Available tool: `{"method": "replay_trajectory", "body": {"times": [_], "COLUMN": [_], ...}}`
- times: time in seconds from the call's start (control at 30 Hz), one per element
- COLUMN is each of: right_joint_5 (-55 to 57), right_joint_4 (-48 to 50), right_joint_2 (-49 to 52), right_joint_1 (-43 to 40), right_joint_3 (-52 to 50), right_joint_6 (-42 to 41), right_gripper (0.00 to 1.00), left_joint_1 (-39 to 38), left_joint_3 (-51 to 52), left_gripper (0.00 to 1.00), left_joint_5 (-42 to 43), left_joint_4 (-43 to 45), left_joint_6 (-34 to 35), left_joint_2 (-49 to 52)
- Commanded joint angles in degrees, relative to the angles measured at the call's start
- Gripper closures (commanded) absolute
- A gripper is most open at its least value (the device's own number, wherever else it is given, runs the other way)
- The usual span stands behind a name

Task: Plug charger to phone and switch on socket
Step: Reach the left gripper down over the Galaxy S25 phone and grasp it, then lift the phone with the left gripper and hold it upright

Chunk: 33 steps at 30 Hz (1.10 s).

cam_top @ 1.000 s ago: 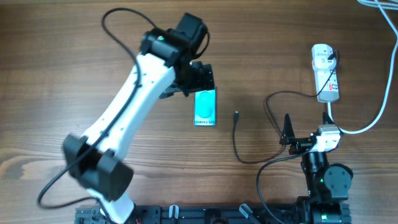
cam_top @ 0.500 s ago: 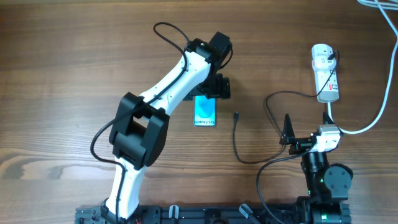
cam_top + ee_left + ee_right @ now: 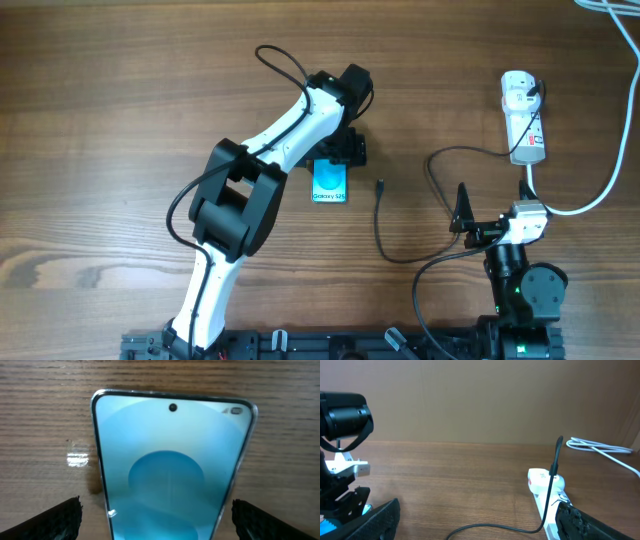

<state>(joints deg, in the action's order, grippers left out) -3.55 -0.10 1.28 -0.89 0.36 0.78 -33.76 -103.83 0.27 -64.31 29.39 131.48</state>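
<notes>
Black ribbed fingertips point(image 3: 55, 520) of the left gripper point(image 3: 165, 521) sit spread wide at the bottom corners of the left wrist view, with the phone point(image 3: 170, 460) lying flat on the table between them; neither fingertip touches it. From overhead, the left gripper point(image 3: 341, 150) hangs over the far end of the phone point(image 3: 330, 185), whose blue screen faces up and whose edge with small text points toward the robot's base. Just to the right of the phone lies the small dark tip of the charger point(image 3: 379, 215), apart from the phone and not plugged in. Its thin cable curves toward the robot, then loops up toward the socket point(image 3: 522, 120) at the right of the wooden table point(image 3: 100, 120). The right gripper point(image 3: 462, 212) waits near its base, well away from the phone. In its own view the right gripper point(image 3: 480, 522) has its fingers wide apart and holds nothing, and the charger cable point(image 3: 550, 490) rises in front of the socket point(image 3: 542, 482). A thicker white cable point(image 3: 610, 180) runs along the table's right side.
</notes>
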Motion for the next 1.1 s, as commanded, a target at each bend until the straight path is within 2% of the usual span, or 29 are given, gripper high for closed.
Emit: {"method": "replay_trajectory", "body": {"times": [0.0, 0.27, 0.37, 0.4, 0.43, 0.53, 0.67, 0.8, 0.93, 1.0, 1.07], "right_joint_5": [0.35, 0.35, 0.35, 0.35, 0.35, 0.35, 0.35, 0.35, 0.35, 0.35, 0.35], "right_joint_4": [0.15, 0.15, 0.15, 0.15, 0.15, 0.15, 0.15, 0.15, 0.15, 0.15, 0.15], "right_joint_2": [-0.35, -0.35, -0.35, -0.35, -0.35, -0.35, -0.35, -0.35, -0.35, -0.37, -0.35], "right_joint_1": [0.33, 0.33, 0.33, 0.33, 0.33, 0.33, 0.33, 0.33, 0.33, 0.33, 0.33], "right_joint_3": [-0.07, -0.07, -0.07, -0.07, -0.07, -0.07, -0.07, -0.07, -0.07, -0.07, -0.07], "right_joint_6": [0.57, 0.57, 0.59, 0.57, 0.57, 0.57, 0.57, 0.57, 0.59, 0.57, 0.59], "right_gripper": [0.0, 0.0, 0.0, 0.0, 0.0, 0.0, 0.01, 0.0, 0.0, 0.0, 0.0], "left_joint_1": [-0.17, -0.59, -0.59, -0.59, -0.59, -0.59, -0.48, -0.42, 1.66, 4.72, 7.48], "left_joint_3": [2.78, 6.45, 6.45, 6.45, 6.45, 6.45, 5.81, -0.81, -8.5, -9.35, -9.35], "left_gripper": [0.0, 0.01, 0.08, 0.15, 0.27, 0.36, 0.38, 0.37, 0.4, 0.4, 0.39], "left_joint_5": [-0.09, 2.84, 2.82, 2.82, 2.84, 2.86, 2.91, 4.37, 22.51, 37.79, 49.22], "left_joint_4": [1.53, 5.4, 5.4, 5.35, 5.18, 4.85, 3.39, -3.04, -9.68, -9.88, -9.9], "left_joint_6": [-0.66, -0.66, -0.66, -0.66, -0.63, -0.61, -0.42, 1.31, 1.27, 1.29, 1.29], "left_joint_2": [0.66, 0.66, 0.66, 0.66, 0.66, 0.66, -0.17, -2.45, -6.91, -10.67, -12.7]}}
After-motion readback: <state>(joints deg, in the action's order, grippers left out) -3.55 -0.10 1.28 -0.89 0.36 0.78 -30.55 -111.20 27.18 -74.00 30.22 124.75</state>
